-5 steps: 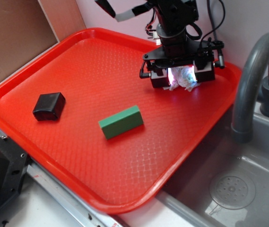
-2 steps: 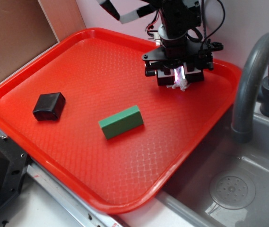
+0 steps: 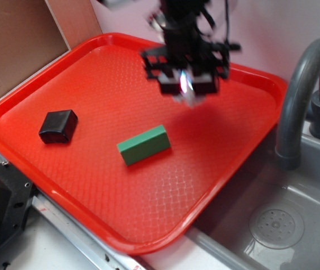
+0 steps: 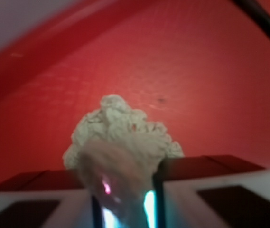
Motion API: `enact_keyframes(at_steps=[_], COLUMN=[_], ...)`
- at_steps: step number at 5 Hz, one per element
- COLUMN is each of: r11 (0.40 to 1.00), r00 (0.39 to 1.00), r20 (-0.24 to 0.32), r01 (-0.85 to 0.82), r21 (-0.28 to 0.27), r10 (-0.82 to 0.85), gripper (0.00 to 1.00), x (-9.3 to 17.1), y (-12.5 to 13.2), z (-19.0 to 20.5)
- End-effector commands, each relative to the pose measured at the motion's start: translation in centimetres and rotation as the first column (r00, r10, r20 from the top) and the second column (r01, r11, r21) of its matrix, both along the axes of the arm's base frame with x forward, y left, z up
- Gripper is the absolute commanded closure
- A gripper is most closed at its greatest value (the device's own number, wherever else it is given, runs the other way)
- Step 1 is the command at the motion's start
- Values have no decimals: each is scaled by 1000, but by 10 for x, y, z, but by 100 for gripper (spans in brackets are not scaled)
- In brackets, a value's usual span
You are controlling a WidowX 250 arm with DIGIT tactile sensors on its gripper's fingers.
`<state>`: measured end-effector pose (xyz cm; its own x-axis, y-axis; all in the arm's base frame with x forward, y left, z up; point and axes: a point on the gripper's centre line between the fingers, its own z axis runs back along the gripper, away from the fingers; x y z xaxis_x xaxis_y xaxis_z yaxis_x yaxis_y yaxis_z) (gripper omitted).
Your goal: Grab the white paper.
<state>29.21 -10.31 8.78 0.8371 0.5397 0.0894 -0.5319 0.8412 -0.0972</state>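
Observation:
The white paper (image 4: 123, 135) is a crumpled wad pinched between the two fingers of my gripper (image 4: 125, 190), which is shut on it. In the exterior view the gripper (image 3: 185, 90) is blurred with motion and hangs above the far middle of the red tray (image 3: 64, 62). Only a small pale bit of the paper (image 3: 189, 99) sticks out below the fingers there. It is lifted off the tray surface.
A green block (image 3: 144, 145) lies in the tray's middle, just below and left of the gripper. A black box (image 3: 58, 126) sits at the tray's left. A grey faucet (image 3: 303, 90) and sink (image 3: 283, 225) are to the right. A brown board (image 3: 19, 39) stands at the back left.
The gripper closed on the white paper, then rose and swung left along the back of the tray with the paper in it. The green block and black box have not moved.

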Motion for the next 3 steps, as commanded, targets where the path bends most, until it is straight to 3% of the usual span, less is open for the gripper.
enact_keyframes(at_steps=[1,2,3], r11=[956,962,977], r00=[959,960,982], r20=[105,184,142], r01=[273,238,143], r21=[-105,-134,-159], r10=[-262,-212,-121], gripper=[100,100,100], x=[-54,-83,-84], y=[32,59,70], z=[101,128,127])
